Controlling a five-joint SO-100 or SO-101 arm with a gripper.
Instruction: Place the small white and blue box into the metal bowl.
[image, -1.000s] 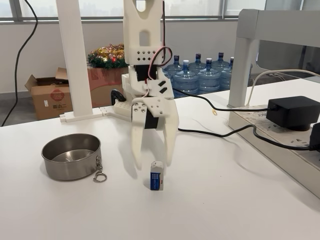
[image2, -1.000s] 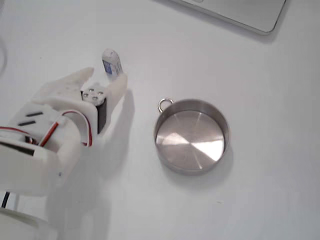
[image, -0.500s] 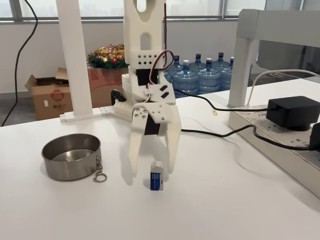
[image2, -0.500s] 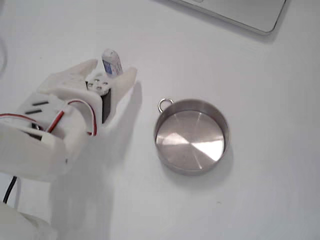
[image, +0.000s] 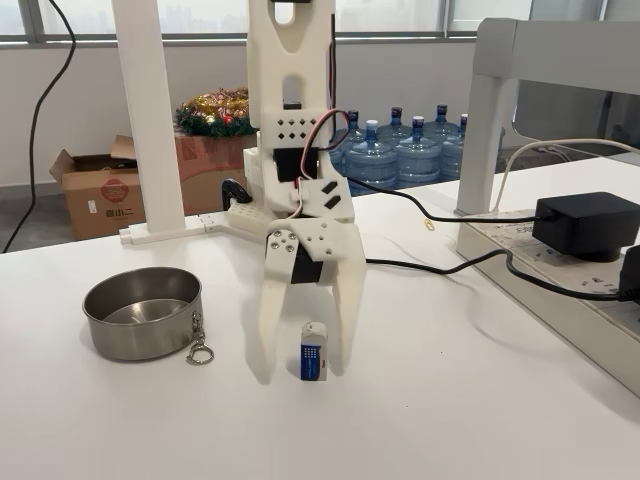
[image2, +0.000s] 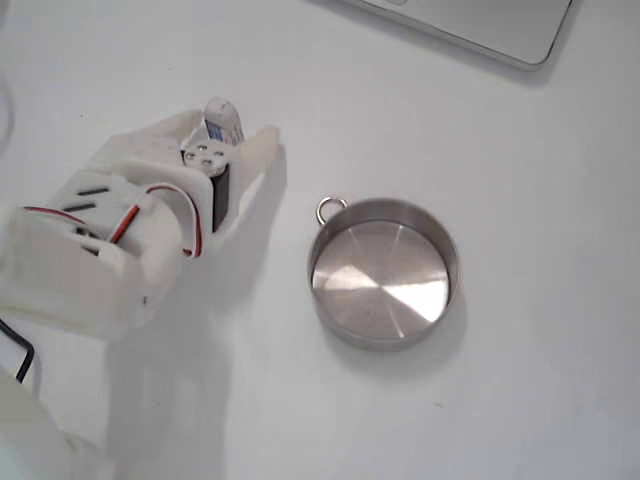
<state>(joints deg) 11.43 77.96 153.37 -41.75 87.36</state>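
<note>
The white plastic gripper (image: 300, 368) stands with jaws wide, straddling the small upright white and blue box (image: 314, 352) on the smooth white table (image: 450, 420), well apart from the round brushed-steel bowl (image: 143, 313).

White table (image: 480, 420), daylit windows (image: 90, 15), cardboard box (image: 98, 188), blue water jugs (image: 400, 150), black power adapter (image: 585, 222)

One fixed view faces the arm from above at a slant – another looks straight down; both share the metal bowl (image: 143, 312) (image2: 383, 273).
</note>
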